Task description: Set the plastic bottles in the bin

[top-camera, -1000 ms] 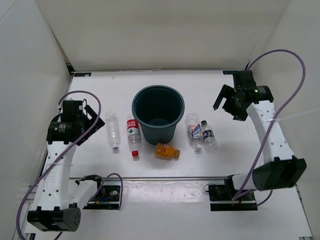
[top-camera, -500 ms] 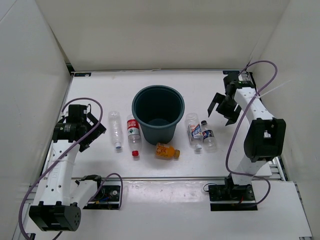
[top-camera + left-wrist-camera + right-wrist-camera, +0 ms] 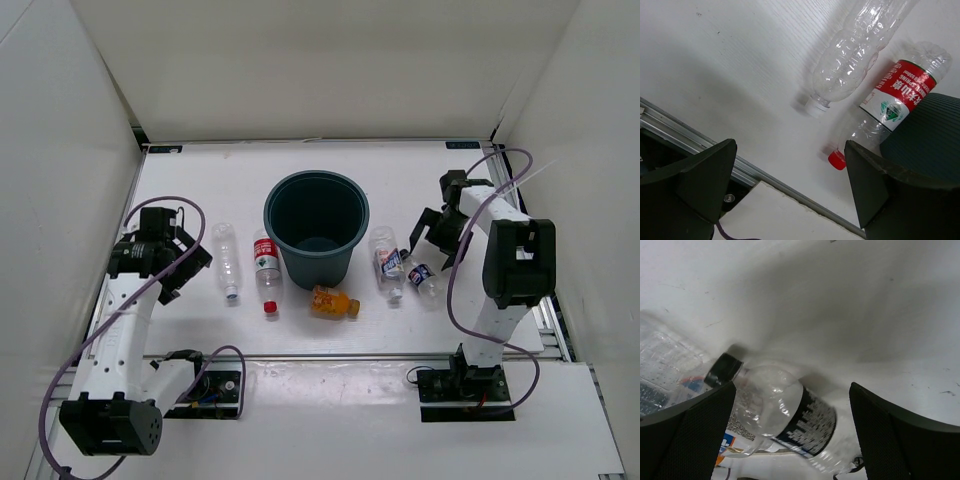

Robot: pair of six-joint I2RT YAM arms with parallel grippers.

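The dark blue-grey bin stands mid-table. To its left lie a clear bottle and a red-label, red-cap bottle. The orange bottle lies in front of the bin. To its right lie a white-label bottle and a dark-label bottle. My left gripper is open and empty, left of the clear bottle and the red-label bottle. My right gripper is open, low over the dark-label bottle, which lies between its fingers with nothing gripped.
White walls close in the table on the left, back and right. A metal rail runs along the near edge. The bin's side shows at the right of the left wrist view. Purple cables loop from both arms.
My right arm has folded in and lowered its gripper almost straight down to the dark-label bottle. My left gripper has dropped slightly toward the near edge.
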